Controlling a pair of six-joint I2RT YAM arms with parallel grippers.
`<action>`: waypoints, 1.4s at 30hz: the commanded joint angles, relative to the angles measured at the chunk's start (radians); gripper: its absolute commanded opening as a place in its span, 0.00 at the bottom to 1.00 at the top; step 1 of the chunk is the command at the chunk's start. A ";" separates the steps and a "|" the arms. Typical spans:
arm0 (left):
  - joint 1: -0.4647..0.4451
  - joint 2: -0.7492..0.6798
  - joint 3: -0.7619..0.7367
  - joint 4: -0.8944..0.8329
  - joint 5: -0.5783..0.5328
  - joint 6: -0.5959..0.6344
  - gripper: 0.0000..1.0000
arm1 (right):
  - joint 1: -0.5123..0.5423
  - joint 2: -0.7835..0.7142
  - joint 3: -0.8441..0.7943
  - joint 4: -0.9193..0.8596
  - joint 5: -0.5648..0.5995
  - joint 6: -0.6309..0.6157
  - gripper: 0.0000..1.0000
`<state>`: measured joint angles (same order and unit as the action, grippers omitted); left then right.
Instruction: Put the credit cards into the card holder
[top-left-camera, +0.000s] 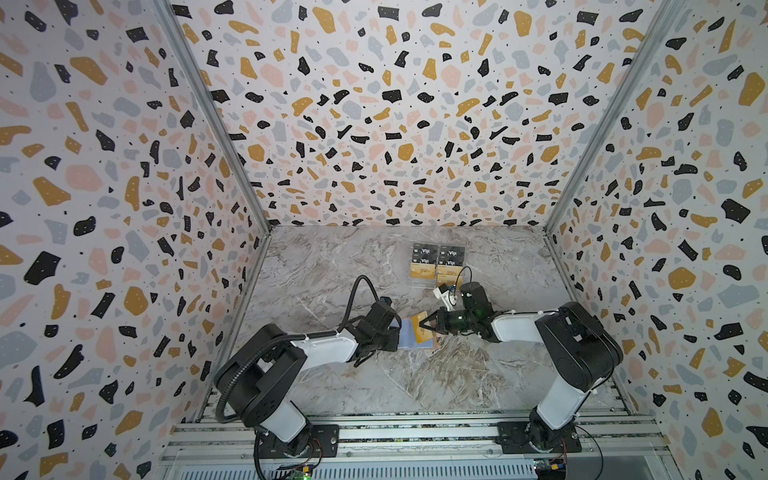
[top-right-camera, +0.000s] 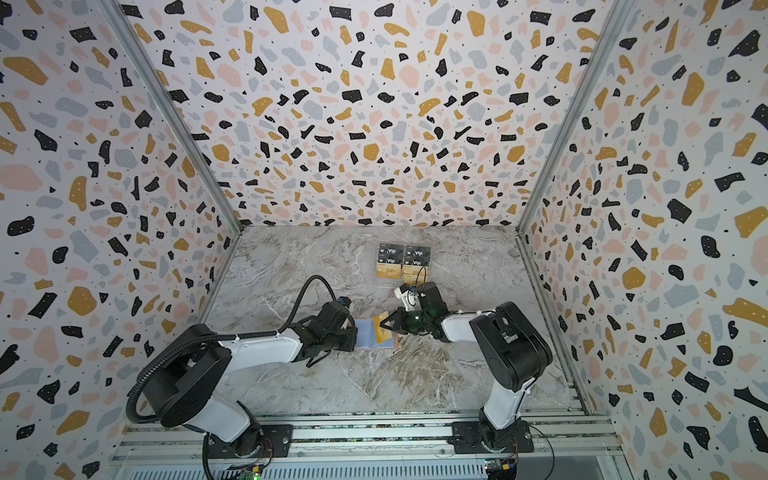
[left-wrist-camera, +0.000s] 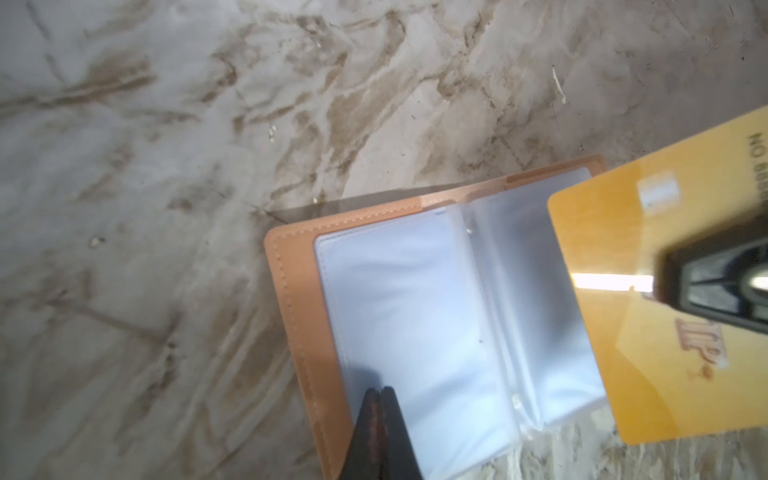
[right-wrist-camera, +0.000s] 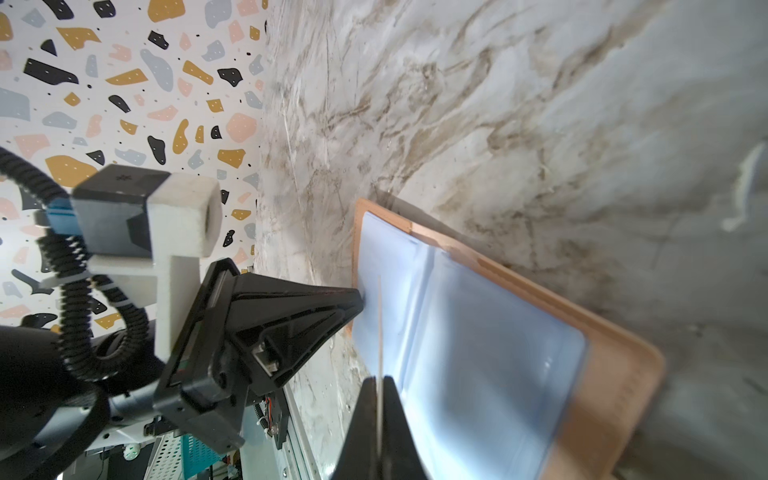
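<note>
The card holder (top-left-camera: 408, 335) (top-right-camera: 365, 332) lies open on the marble table, tan cover down, pale blue sleeves (left-wrist-camera: 415, 299) (right-wrist-camera: 478, 353) facing up. My left gripper (top-left-camera: 398, 333) (top-right-camera: 355, 332) (left-wrist-camera: 377, 390) is shut, and its tips rest on the left sleeve page near the edge; nothing shows between its jaws. My right gripper (top-left-camera: 432, 322) (top-right-camera: 389, 324) (right-wrist-camera: 379, 379) is shut on a gold credit card (top-left-camera: 421, 328) (left-wrist-camera: 648, 291), held tilted over the holder's right page. In the right wrist view that card (right-wrist-camera: 379, 324) shows edge-on. More credit cards (top-left-camera: 436, 262) (top-right-camera: 402, 259), black and gold, sit behind.
The spare cards lie in rows on a clear stand (top-left-camera: 424, 283) at the back middle, just behind the right wrist. Terrazzo-pattern walls (top-left-camera: 124, 249) enclose the table on three sides. An aluminium rail (top-left-camera: 415, 432) with both arm bases runs along the front edge.
</note>
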<state>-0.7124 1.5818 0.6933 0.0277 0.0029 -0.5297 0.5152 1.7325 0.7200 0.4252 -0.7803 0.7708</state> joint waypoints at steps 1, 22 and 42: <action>0.016 0.041 0.044 -0.060 0.024 0.067 0.00 | 0.002 0.002 0.028 -0.010 -0.032 -0.016 0.00; 0.018 0.024 0.020 -0.026 0.069 0.008 0.00 | 0.020 0.064 -0.048 0.105 -0.052 0.088 0.00; 0.018 0.014 0.004 -0.014 0.071 -0.001 0.00 | 0.023 0.082 -0.093 0.164 -0.046 0.140 0.00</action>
<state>-0.6964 1.6058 0.7177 0.0242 0.0673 -0.5205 0.5350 1.8111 0.6334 0.5636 -0.8188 0.8974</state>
